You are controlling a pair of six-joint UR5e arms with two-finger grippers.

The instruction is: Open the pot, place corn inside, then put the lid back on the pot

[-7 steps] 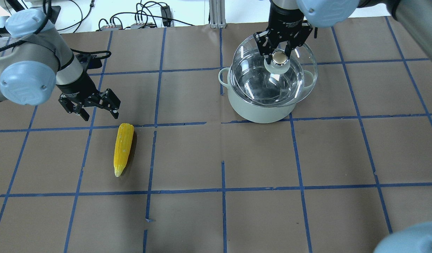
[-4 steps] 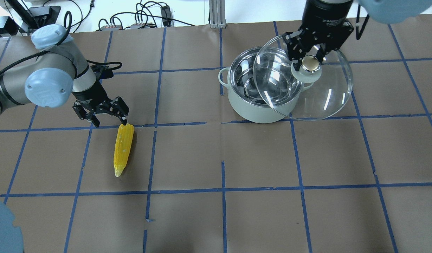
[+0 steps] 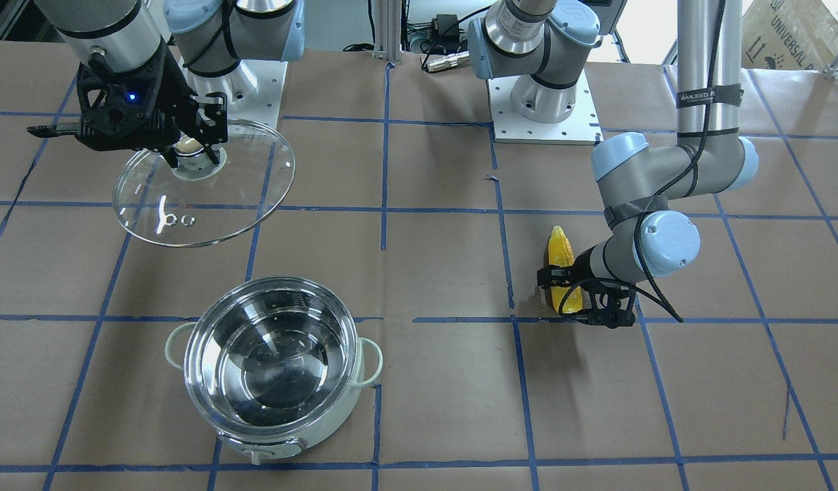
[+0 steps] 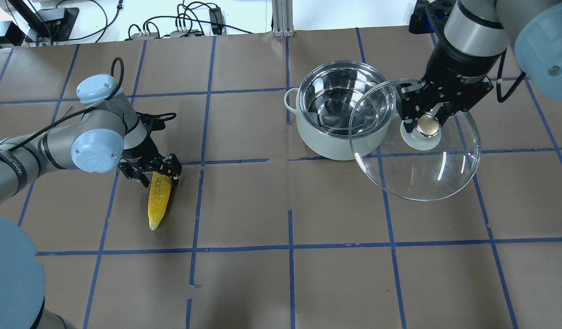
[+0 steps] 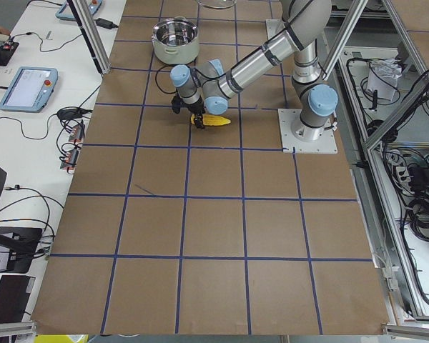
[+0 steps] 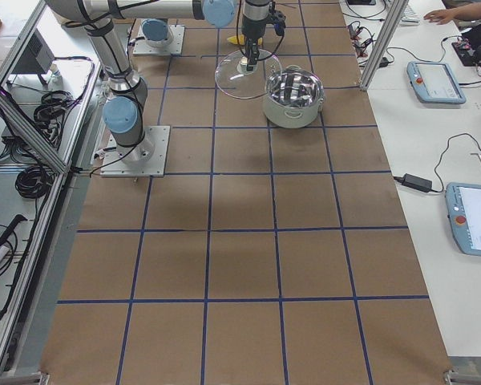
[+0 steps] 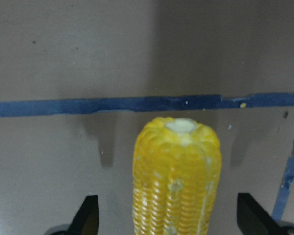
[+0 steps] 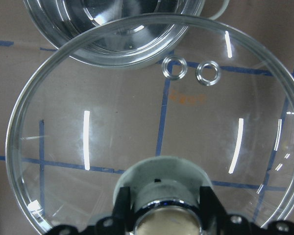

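Your left arm reaches out low over the table. The left end effector is spread wide and straddles the blunt end of the corn, with a gap on each side. The corn lies flat, its long axis running toward and away from the robot, tapered tip toward the robot's base. Your right end effector points down, clamped on the knob of the lid, which hangs tilted just beside the open pot.
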